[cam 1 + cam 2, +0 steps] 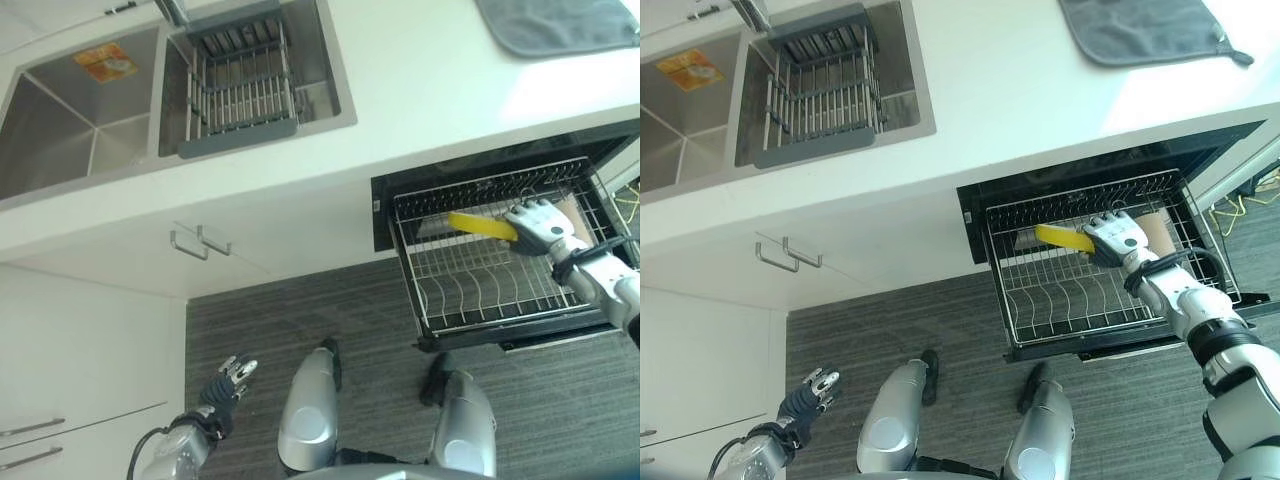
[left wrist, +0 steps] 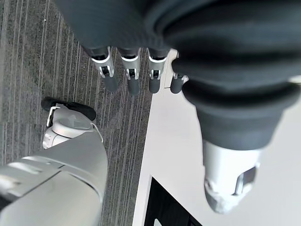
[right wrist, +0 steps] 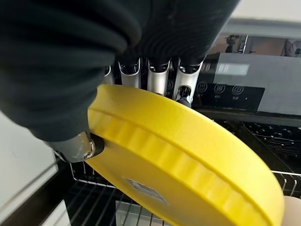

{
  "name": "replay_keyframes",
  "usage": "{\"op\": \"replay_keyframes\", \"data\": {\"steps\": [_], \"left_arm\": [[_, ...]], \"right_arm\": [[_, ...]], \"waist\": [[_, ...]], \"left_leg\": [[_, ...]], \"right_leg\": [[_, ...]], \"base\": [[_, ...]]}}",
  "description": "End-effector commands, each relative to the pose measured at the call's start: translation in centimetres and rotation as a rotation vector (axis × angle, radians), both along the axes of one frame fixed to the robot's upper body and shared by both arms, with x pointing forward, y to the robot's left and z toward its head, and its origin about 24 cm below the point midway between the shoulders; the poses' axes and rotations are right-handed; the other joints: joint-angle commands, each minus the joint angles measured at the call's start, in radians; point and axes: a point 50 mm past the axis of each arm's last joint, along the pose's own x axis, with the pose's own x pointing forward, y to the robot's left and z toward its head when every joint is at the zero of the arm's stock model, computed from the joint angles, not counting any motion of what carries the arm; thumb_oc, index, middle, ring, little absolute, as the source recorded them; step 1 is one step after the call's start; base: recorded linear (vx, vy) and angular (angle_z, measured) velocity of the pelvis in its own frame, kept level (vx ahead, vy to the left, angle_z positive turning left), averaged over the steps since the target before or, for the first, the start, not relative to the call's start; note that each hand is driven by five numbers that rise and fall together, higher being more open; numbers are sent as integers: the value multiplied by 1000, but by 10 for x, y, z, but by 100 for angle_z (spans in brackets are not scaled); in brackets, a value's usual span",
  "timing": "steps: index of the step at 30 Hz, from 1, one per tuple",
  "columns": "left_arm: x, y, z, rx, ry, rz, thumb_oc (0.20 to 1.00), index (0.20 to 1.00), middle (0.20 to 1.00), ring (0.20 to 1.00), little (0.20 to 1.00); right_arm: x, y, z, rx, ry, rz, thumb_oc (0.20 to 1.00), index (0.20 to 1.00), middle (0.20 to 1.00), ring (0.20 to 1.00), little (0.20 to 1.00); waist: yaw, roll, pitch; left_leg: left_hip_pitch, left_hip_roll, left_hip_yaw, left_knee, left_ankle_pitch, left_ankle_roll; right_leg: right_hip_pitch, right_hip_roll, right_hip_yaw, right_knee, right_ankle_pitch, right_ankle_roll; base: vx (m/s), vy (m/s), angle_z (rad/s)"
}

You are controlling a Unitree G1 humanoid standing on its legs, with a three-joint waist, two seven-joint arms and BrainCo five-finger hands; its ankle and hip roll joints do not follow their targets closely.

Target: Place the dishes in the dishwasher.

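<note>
The right hand [image 1: 1112, 238] grips a yellow plate [image 1: 1064, 240] over the pulled-out dishwasher rack [image 1: 1040, 300], at the rack's far side. In the right wrist view its fingers [image 3: 159, 77] curl over one face of the plate [image 3: 188, 160] and the thumb presses the ribbed rim from the other side, so the grasp is firm. From the head views the plate shows nearly edge-on as a flat yellow bar; its long line runs left to right across the rack, with the free end pointing left and lying a little farther away than the held end at the right. Whether the plate touches the wires cannot be told. Just to the right of the hand, a tan cup [image 1: 1157, 232] stands in the rack's far right part.

The left hand [image 1: 232, 380] hangs low at the near left, over the grey striped floor [image 1: 380, 330], beside the white cabinets [image 1: 90, 340]. In the left wrist view its fingers [image 2: 129, 75] are straight and relaxed, holding nothing.

On the far side, the counter [image 1: 430, 90] has a double sink [image 1: 90, 110] at the left with a wire drainer basket [image 1: 240, 85] in its right basin. A grey cloth [image 1: 1140, 30] lies on the counter at the far right.
</note>
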Motion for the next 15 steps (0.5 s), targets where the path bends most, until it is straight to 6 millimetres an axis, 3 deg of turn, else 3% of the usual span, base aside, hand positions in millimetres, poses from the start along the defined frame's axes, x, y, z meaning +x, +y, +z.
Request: {"op": "replay_keyframes", "data": {"steps": [1,15], "left_arm": [[-5,14,9,46,-17,-12,1000,1000,1000,1000,1000],[7,16,26,61,-116,-54,1000,1000,1000,1000,1000]], "right_arm": [[12,10,31,26,-183,36,200,200,200,200,200],[30,-2,76,-92,-337,-83,200,200,200,200,200]], "waist": [[37,-23,-58],[81,2,-16]], "left_leg": [[-13,62,-43,-14,52,-27],[-153,41,-74,12,44,-14]], "right_leg": [[55,-71,38,9,-17,79],[-108,-112,64,71,-23,95]], "base": [[-34,-2,9],[-49,-21,3]]}}
